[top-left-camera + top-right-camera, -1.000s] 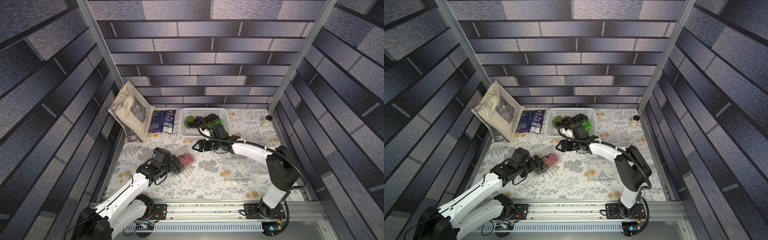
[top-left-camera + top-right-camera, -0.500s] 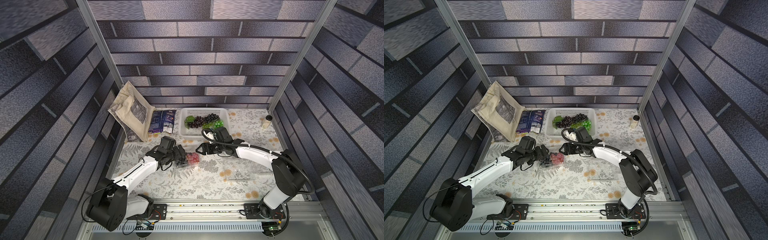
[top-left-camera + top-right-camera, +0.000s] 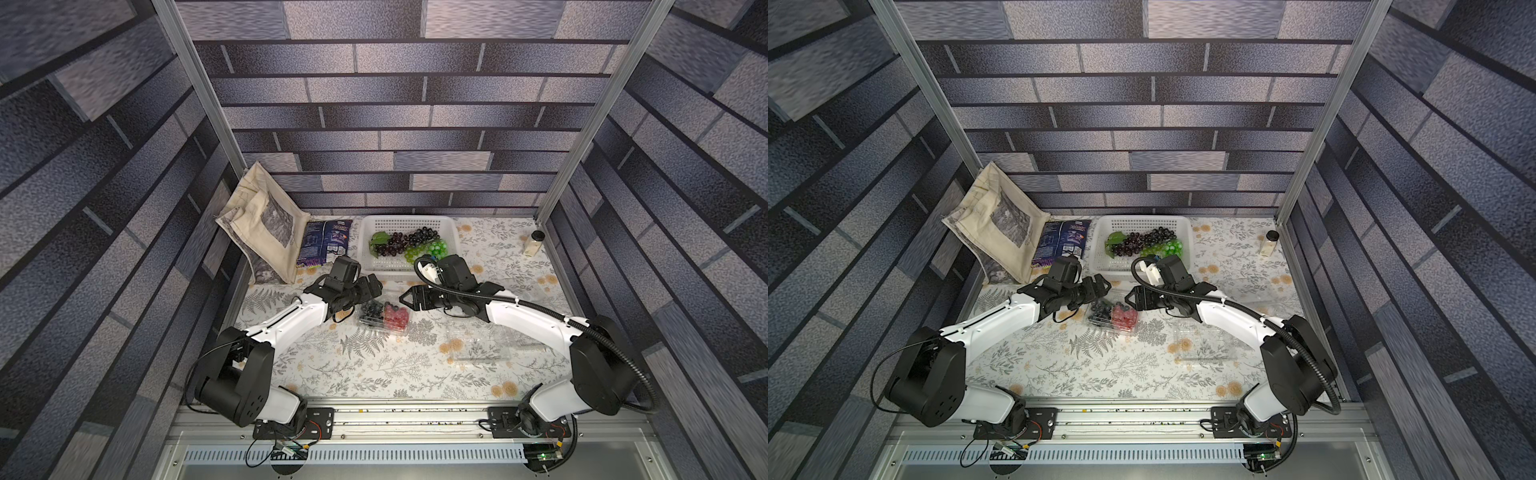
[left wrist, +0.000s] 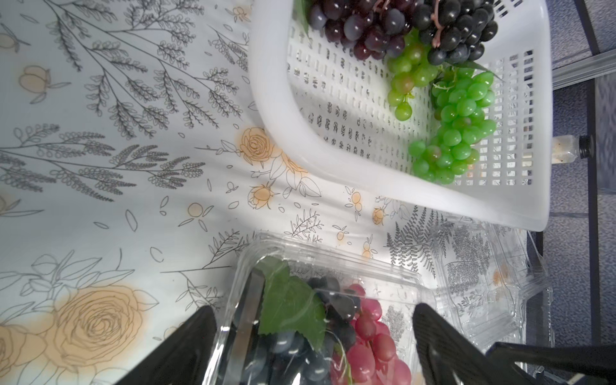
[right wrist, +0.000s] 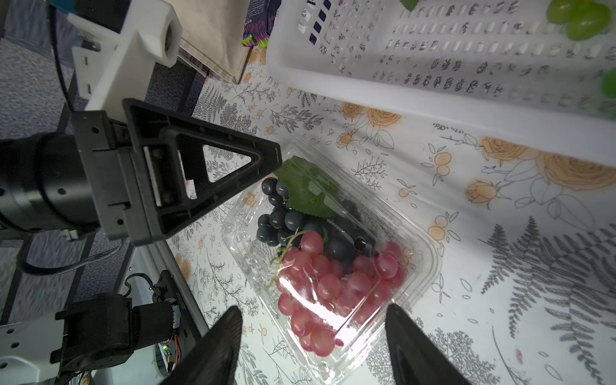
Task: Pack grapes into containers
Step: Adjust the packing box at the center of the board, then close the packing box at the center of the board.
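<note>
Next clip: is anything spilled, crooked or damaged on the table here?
Nothing serious. The filled container of dark and red grapes sits turned at an angle to the white basket, with a green leaf tucked into one corner. No loose grapes lie on the cloth, and no damage shows.

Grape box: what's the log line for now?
grape box: dark and red grapes inside | left gripper: open, beside it | right gripper: open, beside it | basket: more grapes
</note>
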Controlling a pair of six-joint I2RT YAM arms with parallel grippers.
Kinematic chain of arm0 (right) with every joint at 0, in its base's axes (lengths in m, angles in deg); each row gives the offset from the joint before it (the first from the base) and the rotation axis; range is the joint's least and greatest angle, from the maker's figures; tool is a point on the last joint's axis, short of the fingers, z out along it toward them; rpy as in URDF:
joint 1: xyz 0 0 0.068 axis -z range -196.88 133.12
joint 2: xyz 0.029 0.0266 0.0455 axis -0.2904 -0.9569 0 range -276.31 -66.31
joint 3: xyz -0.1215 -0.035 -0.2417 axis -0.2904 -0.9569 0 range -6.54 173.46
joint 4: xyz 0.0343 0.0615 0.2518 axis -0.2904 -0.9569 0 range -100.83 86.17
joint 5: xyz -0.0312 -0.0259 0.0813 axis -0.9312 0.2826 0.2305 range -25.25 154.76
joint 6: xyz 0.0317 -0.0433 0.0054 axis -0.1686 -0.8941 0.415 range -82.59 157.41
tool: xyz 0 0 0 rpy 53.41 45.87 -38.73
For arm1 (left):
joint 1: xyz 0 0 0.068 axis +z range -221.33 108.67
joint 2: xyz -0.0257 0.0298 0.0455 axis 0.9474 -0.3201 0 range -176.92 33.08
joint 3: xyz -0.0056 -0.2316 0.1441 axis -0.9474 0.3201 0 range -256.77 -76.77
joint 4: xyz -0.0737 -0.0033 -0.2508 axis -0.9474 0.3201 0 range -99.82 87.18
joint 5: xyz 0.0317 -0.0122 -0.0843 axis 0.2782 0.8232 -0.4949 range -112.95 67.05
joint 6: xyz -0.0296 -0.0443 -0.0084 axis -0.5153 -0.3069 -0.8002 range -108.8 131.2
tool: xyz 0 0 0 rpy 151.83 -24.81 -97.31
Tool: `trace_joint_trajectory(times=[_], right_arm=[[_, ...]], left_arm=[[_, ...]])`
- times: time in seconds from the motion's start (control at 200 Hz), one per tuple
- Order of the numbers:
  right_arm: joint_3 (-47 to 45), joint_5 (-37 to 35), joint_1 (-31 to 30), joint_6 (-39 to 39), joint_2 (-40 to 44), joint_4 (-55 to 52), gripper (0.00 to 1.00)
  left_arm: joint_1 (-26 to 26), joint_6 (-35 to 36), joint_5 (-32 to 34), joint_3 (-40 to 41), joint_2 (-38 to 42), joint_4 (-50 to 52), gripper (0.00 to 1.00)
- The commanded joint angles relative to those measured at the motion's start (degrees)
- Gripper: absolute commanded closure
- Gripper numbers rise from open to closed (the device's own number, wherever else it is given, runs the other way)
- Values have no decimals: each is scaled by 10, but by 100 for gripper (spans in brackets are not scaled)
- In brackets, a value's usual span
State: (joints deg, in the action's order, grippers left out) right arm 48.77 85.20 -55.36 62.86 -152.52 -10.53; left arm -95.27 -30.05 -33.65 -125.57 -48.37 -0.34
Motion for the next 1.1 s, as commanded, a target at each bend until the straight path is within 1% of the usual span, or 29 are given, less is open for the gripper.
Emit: trace_joint_trajectory(times=[0.0,0.065,0.14,0.225,0.245,0.311,0.376,0.451,0.561,0.696,0.882,0.972,1.077,1.097], right_arm=[[-9,-17,2,-14,21,-26,32],[-4,-30,-2,-23,25,-36,36],[22,-58,-19,-50,23,-70,43],[52,-81,-46,-79,8,-101,60],[75,-82,-50,-82,2,-103,64],[91,-75,-55,-75,-16,-99,76],[100,-74,-57,-65,-33,-91,91],[105,-74,-64,-55,-49,-75,100],[110,-70,-76,-42,-68,-52,100],[120,-64,-83,-33,-91,-41,100],[123,-44,-89,-14,-115,-12,100],[127,-38,-92,-9,-127,-3,100],[131,-35,-94,-6,-141,3,100],[132,-34,-94,-5,-143,4,100]], left_arm=[[12,33,5,11,53,27,5],[20,35,2,35,91,38,5],[23,34,-2,66,143,52,5],[22,23,-12,111,204,58,6],[22,19,-12,118,222,62,6],[22,5,-17,154,272,65,7],[22,-16,-15,190,321,69,8],[22,-40,-11,225,375,71,9],[22,-67,-13,262,433,69,9],[22,-81,-19,288,461,66,9],[25,-111,-27,326,464,23,10],[31,-120,-30,338,455,4,16],[47,-130,-45,345,438,-16,18],[49,-133,-48,346,435,-33,18]])
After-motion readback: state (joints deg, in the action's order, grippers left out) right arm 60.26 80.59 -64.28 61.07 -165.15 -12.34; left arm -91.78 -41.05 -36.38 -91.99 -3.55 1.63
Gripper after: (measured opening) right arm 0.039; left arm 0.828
